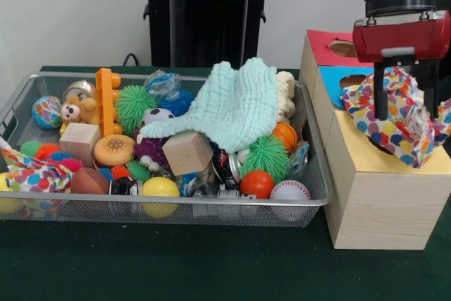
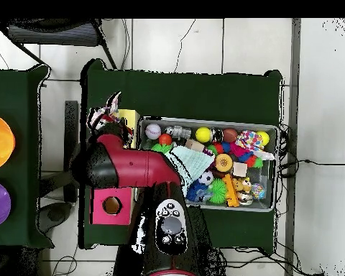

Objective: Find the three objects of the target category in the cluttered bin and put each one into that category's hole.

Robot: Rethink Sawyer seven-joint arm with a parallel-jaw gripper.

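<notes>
My gripper [image 1: 406,114] hangs over the yellow top [image 1: 366,156] of the pale wooden box, and its two black fingers [image 1: 381,93] stand well apart. A polka-dot cloth [image 1: 402,128] is bunched between and around them. Its lower folds rest on the yellow top and cover most of the round hole [image 1: 382,148]. From overhead, this cloth [image 2: 103,115] shows beside the arm. A second polka-dot cloth [image 1: 32,172] lies in the wire-mesh bin [image 1: 176,201] at its left front corner; it also shows overhead [image 2: 256,139]. I see no third one.
A mint green waffle cloth [image 1: 229,107] drapes over toys in the bin's middle. Balls, wooden cubes, spiky toys and an orange block fill the bin. The box also has a blue-topped cut-out [image 1: 337,82] and a red-topped cut-out [image 1: 342,48] behind the yellow one.
</notes>
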